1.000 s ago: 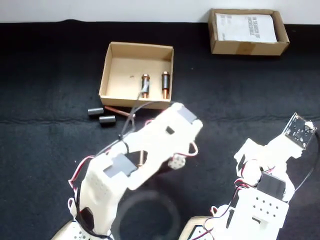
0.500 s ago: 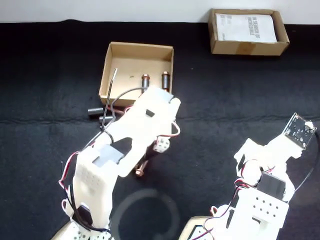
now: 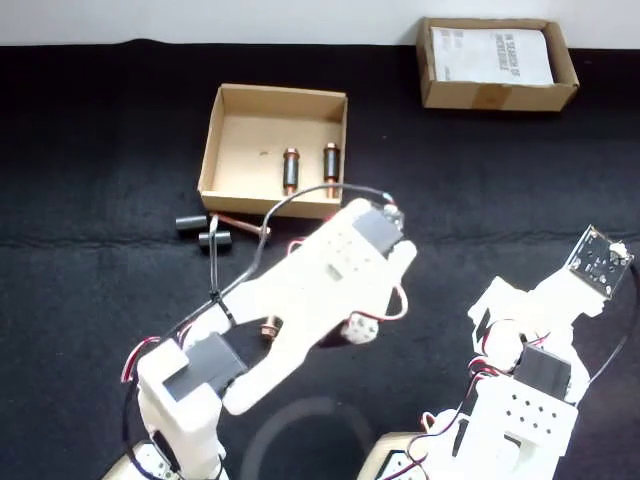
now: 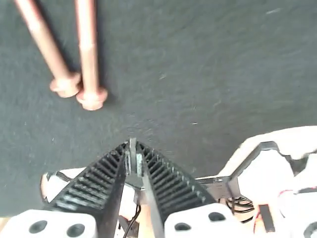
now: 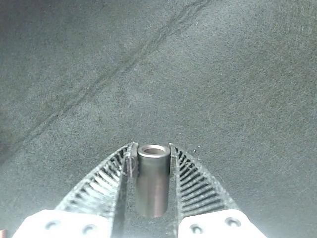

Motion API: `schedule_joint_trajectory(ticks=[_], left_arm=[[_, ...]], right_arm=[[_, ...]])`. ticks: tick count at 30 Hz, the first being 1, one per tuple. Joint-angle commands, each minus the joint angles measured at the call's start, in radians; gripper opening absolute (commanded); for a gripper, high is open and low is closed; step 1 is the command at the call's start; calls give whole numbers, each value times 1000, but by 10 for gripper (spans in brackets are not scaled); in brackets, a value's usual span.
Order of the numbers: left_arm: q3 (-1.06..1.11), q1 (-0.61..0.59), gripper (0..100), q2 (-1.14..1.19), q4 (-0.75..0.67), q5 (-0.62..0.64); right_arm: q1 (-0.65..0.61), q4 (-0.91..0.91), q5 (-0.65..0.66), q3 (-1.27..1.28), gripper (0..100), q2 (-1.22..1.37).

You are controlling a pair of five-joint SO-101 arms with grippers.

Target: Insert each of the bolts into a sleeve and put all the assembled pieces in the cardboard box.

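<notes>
Two long copper bolts [image 4: 88, 49] lay ahead of the pressed-together left pincer [image 4: 133, 148]; the right pincer [image 5: 151, 147] pinched a grey metal sleeve [image 5: 152, 188].

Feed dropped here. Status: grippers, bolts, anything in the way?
Left gripper shut, empty, two loose bolts just ahead. Right gripper shut on a sleeve. Two assembled pieces in cardboard box. Nothing blocking.

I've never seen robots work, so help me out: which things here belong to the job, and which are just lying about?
Belongs to the job: open box with two finished pieces inside; two loose sleeves; bolts; a sleeve held in the right tool.

Just lying about: far box; the booklet in it.
</notes>
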Motion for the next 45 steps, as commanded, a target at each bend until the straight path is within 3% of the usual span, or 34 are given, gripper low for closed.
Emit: schedule_joint_trajectory(ticks=[1, 10, 25, 39, 45], left_arm=[[71, -38, 9, 19, 11, 14], [47, -143, 9, 242, -17, 11], [-4, -45, 9, 263, -44, 15], [-30, -283, 9, 424, -66, 5], [-88, -369, 9, 437, -66, -57]], right_arm=[[10, -16, 0, -7, 6, -22], [4, -16, 0, -13, 6, -27], [10, -15, 0, -8, 6, -28], [10, -13, 2, -21, 6, -28], [8, -12, 2, -21, 6, -25]])
